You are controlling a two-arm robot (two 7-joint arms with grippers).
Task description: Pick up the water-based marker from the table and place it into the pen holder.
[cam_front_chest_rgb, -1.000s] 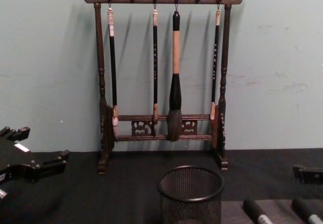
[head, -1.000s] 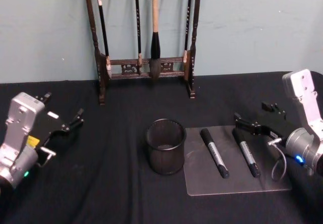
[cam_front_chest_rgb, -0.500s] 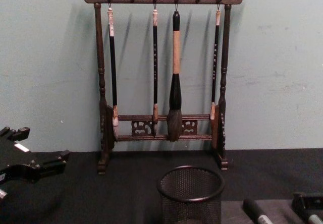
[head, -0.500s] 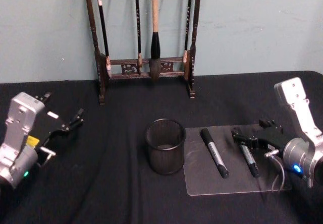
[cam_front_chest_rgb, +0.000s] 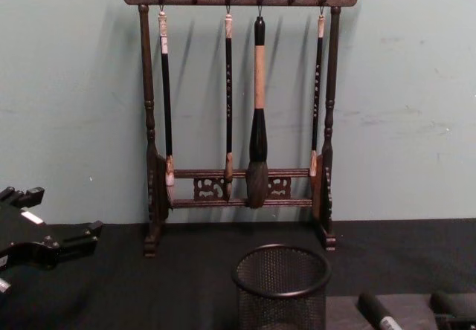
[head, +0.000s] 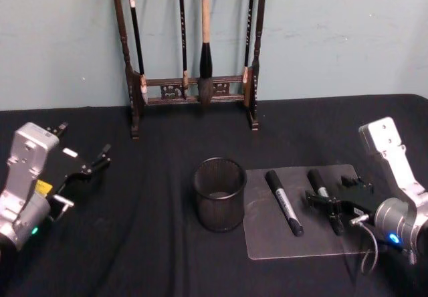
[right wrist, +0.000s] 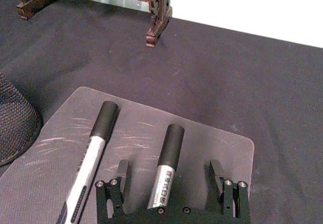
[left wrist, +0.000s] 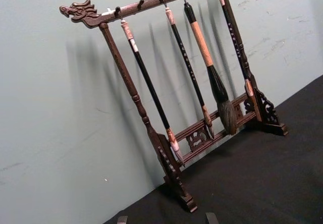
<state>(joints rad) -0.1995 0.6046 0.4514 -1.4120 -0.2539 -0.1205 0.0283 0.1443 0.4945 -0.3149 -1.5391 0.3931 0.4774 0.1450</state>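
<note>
At the right gripper (right wrist: 169, 166), fingers (right wrist: 121, 176) spread and clasping nothing, one to each side of the marker (right wrist: 170, 143) on the grey mat (right wrist: 222, 143). Centred between them, by the wrist view, with room on both flanks and no contact to be seen. Lying flat, long axis running away from the robot toward the rack (head: 194, 89) and only slightly askew, so crossed squarely by the line along which the fingers would close. Black cap end poking out past the fingertips, labelled barrel back between them. Hard to tell how far above the mat. Judged ready for a short drop and a squeeze across the barrel, with no turn of the wrist needed. Just to the left on the same mat, a second marker (head: 284, 203), roughly parallel and apart from the first, outside the left finger: something to avoid nudging on the way down. Farther left again, just beside the mat's edge, the holder (head: 219, 193), upright, mouth open, apparently empty. Hence, in all likelihood, a carry leftward over the second marker. Well off at the left of the desk (head: 167, 263), the left gripper (head: 83, 146), fingers likewise parted and empty, parked, and much farther from the marker than the right.
</note>
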